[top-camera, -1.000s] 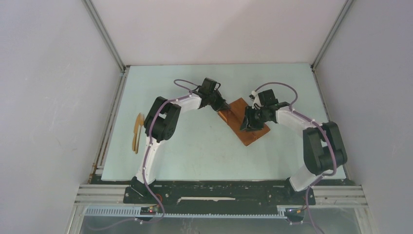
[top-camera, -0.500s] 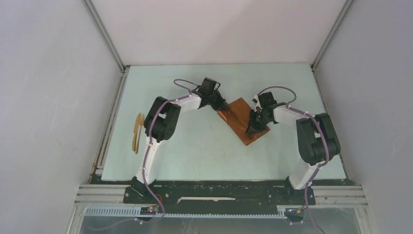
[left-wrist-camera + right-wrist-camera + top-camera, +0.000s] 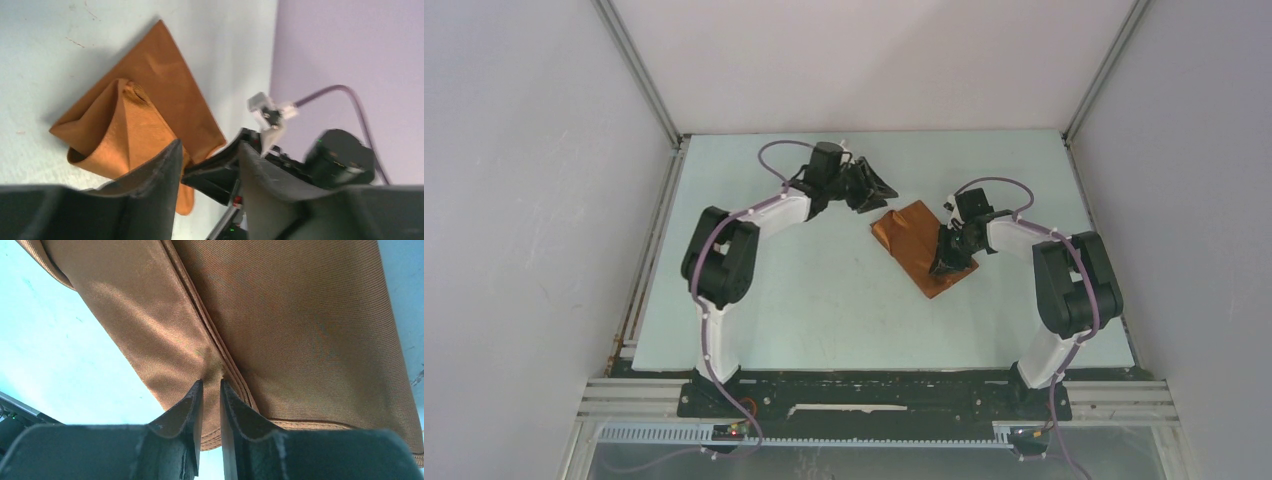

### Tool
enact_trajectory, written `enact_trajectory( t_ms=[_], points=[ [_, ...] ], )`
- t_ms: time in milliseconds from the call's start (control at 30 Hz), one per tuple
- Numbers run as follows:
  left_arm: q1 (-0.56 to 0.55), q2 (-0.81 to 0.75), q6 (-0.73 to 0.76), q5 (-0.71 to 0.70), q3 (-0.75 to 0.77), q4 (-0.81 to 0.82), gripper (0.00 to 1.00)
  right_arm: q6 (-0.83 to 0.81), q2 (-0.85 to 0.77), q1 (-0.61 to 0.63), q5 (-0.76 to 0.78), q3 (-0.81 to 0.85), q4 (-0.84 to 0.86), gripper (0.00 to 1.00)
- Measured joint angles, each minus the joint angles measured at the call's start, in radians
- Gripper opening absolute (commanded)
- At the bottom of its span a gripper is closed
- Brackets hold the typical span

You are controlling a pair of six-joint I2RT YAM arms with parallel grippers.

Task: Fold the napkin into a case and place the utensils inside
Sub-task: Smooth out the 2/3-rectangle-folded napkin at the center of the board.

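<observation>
Napkin (image 3: 911, 235): rust-orange cloth, part-folded into a slanted oblong, flat on the tabletop (image 3: 824, 300) right of centre; 1 loose flap bulging up at its far end in the left wrist view; layered edges running as a seam under the right claw.

Right claw (image 3: 211, 382): narrowed to a slit, tips down on that seam near the near end, a small pucker of cloth pinched between them.

Left claw (image 3: 209, 147): jaws parted, nothing between them, raised off the cloth just beyond the napkin's far corner.

Utensils: not seen in any of the 3 views.

Step in hand, as judged: second fold towards a narrow case, not yet finished. Handling notes: keep the pinch firm but low, to avoid dragging the lower layers; carry the edge across in 1 smooth sweep, parallel to the long side; bring the free claw down to pin the bulging flap first; leave 1 short end open for the utensils.
</observation>
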Motion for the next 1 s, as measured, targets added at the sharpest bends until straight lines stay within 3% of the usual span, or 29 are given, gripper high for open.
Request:
enact_trajectory(
  t_ms=[100,233,700,1000],
  points=[
    [0.033,-0.082,-0.011,0.026,-0.102,0.085,0.23,0.000,0.000,-0.001,-0.001,0.000,0.000,0.26],
    [0.061,-0.071,-0.044,0.047,-0.177,0.180,0.10,0.000,0.001,-0.001,-0.002,0.000,0.000,0.26],
    [0.043,0.135,-0.073,0.063,-0.130,0.217,0.09,0.000,0.001,-0.001,-0.003,0.000,0.000,0.26],
    [0.043,0.188,-0.070,0.069,-0.061,0.192,0.09,-0.003,0.001,0.021,-0.002,0.063,-0.050,0.33]
  ],
)
